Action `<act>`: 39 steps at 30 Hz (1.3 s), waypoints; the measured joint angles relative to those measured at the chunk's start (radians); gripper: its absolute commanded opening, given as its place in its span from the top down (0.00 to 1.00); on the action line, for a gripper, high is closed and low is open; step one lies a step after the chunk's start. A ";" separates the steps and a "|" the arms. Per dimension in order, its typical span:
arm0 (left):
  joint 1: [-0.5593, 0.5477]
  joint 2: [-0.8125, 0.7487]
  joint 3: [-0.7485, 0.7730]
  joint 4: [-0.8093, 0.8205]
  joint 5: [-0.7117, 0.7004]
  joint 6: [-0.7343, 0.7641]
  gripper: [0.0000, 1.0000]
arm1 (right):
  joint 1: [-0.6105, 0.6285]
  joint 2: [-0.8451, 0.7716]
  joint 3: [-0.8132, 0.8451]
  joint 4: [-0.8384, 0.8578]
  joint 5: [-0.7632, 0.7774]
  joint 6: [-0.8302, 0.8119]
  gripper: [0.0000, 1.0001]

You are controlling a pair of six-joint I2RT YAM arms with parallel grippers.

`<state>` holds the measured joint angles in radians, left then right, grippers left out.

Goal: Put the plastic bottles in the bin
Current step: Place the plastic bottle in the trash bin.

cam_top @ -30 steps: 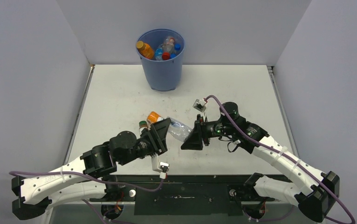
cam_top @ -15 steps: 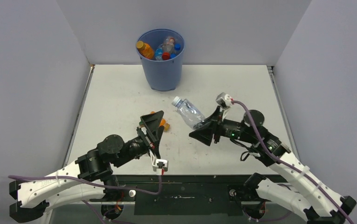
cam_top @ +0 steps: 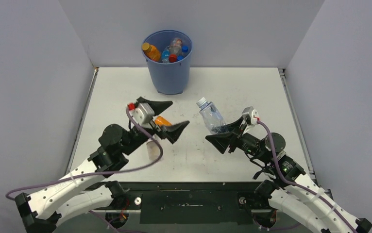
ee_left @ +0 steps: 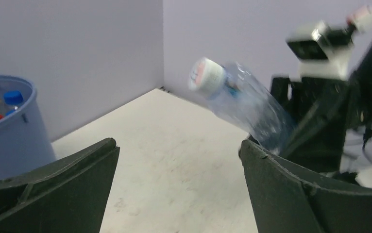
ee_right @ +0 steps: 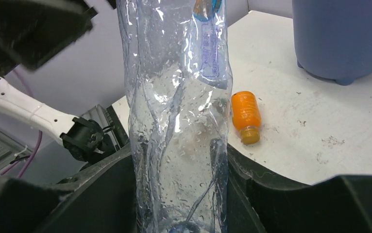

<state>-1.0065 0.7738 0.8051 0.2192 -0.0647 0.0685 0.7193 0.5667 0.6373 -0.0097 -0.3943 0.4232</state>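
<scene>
Glossy, crinkled clear plastic bottle (ee_right: 174, 126)

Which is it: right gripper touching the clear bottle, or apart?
Touching. Right wrist view shows the clear bottle squeezed between the fingers of the right gripper.

Clear bottle (cam_top: 210, 115) tilted aloft; orange bottle (cam_top: 162, 120) lying flat; blue bin (cam_top: 167, 80) upright, maybe half-full.

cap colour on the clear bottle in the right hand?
White. The cap on the clear bottle shows best in the left wrist view.
</scene>
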 measured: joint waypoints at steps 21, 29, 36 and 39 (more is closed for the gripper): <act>0.318 0.434 0.110 0.642 0.478 -1.220 0.08 | 0.000 -0.029 -0.088 0.166 0.031 0.004 0.95; 0.248 0.472 0.149 0.580 0.492 -1.174 0.31 | 0.002 0.003 -0.095 0.193 0.026 0.010 0.95; 0.233 0.491 0.160 0.561 0.480 -1.146 0.54 | 0.005 -0.002 -0.098 0.203 0.019 0.011 0.95; 0.228 0.494 0.161 0.563 0.473 -1.146 0.65 | 0.009 -0.002 -0.101 0.205 0.019 0.012 0.95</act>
<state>-0.7784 1.2678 0.9661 0.7822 0.4088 -1.0771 0.7280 0.5644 0.5358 0.1955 -0.3748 0.4351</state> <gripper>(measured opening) 0.458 0.467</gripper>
